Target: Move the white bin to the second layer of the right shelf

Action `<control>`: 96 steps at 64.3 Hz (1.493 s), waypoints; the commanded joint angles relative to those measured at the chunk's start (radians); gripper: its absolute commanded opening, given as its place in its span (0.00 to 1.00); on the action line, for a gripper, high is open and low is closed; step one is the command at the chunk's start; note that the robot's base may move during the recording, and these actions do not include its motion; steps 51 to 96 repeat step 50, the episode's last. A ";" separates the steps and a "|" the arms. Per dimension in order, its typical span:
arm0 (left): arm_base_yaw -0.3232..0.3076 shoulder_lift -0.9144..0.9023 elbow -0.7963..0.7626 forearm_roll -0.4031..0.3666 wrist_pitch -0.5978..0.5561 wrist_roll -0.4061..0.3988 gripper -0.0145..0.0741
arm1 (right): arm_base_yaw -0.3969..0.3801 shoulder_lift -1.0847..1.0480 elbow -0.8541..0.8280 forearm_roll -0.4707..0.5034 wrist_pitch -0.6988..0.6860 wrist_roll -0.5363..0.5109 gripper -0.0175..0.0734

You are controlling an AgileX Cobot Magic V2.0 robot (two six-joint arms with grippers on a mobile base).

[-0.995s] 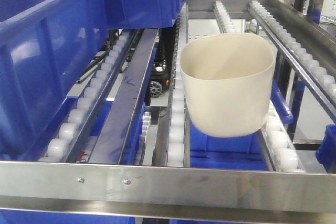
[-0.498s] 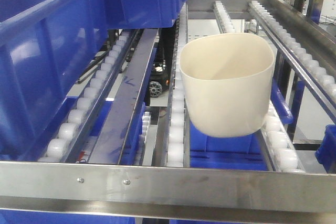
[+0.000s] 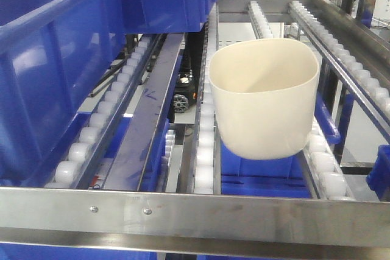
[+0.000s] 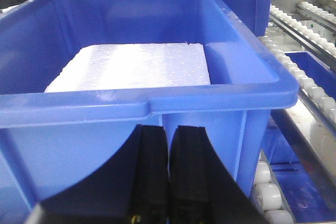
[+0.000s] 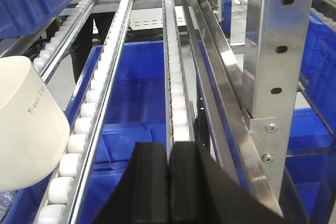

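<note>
The white bin sat upright on the right shelf second layer, its rounded base resting across two roller rails, one under its left side and one under its right. Its mouth faced up and showed nothing inside. It stood a little way back from the flat steel front bar, with rollers bare between the two. In the right wrist view the bin appeared at the left edge, tilted in the frame, with small grey lettering on its wall, touching the roller rail beside it.

Neither arm held the bin. The left claw was nearly closed, its two black fingers a narrow gap apart, just in front of the wall of a blue crate. A white foam slab lay flat on that crate's floor. The right claw was likewise nearly closed with nothing between its fingers, poised over a second roller rail and well apart from the bin.

To the left in the front view, large blue crates stood on the neighbouring lane. More blue crates lay on the level beneath the rails. A perforated steel upright rose at the right of the shelf.
</note>
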 commanded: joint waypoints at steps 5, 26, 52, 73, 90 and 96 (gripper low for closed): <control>-0.007 -0.014 0.037 -0.005 -0.085 -0.004 0.26 | -0.006 -0.020 -0.017 -0.010 -0.079 -0.004 0.25; -0.007 -0.014 0.037 -0.005 -0.085 -0.004 0.26 | -0.006 -0.020 -0.017 -0.010 -0.078 -0.004 0.25; -0.007 -0.014 0.037 -0.005 -0.085 -0.004 0.26 | -0.006 -0.020 -0.017 -0.010 -0.078 -0.004 0.25; -0.007 -0.014 0.037 -0.005 -0.085 -0.004 0.26 | -0.006 -0.020 -0.017 -0.010 -0.078 -0.004 0.25; -0.007 -0.014 0.037 -0.005 -0.085 -0.004 0.26 | -0.006 -0.020 -0.017 -0.010 -0.078 -0.004 0.25; -0.007 -0.014 0.037 -0.005 -0.085 -0.004 0.26 | -0.006 -0.020 -0.017 -0.010 -0.078 -0.004 0.25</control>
